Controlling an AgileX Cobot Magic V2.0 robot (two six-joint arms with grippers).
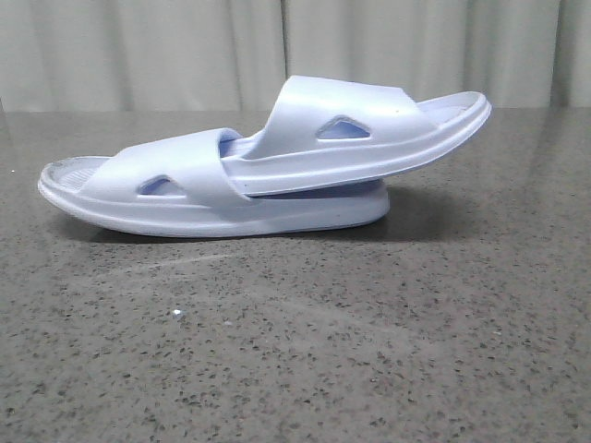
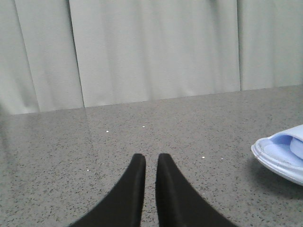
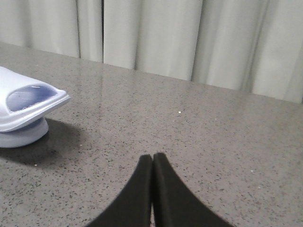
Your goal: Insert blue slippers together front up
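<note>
On the speckled grey stone tabletop (image 1: 305,351), the pair of pale blue-lilac moulded foam slide sandals (image 1: 268,166) sits nested at centre, straps up. The lower slipper (image 1: 166,189) lies flat; the upper slipper (image 1: 369,129) has one end tucked under the lower one's wide strap, its other end tilted up off the surface to my right. My left gripper (image 2: 151,163) hangs above the table, well apart from the pair, black fingers nearly together with a thin gap between them, holding nothing. My right gripper (image 3: 152,163) is pressed closed, empty, likewise clear. Pale curtains (image 1: 277,46) hang behind.
</note>
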